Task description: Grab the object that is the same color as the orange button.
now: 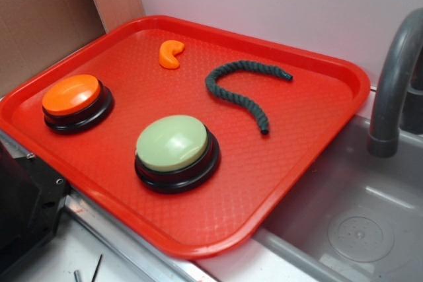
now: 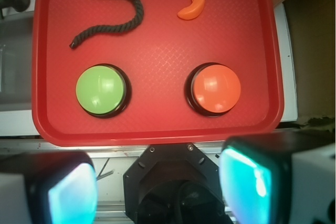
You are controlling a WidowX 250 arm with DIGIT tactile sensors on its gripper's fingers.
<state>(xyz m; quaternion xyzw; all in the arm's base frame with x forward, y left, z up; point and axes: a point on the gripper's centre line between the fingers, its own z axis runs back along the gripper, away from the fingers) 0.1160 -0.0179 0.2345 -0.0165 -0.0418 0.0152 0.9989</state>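
On the red tray, orange crescent lies untouched.

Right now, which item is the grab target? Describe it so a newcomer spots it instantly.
Start at the red tray. Behind the orange button, toward the tray's far edge, lies the orange crescent, beside the dark green rope. It's the only small orange piece: smooth, cashew-shaped, far smaller than either dome button.

I am working at what looks like a toy kitchen sink set up as a test bench. A grey plastic sink basin with a curved grey faucet sits beside a red textured plastic tray. Brown cardboard panels and a plain pale wall stand behind it.
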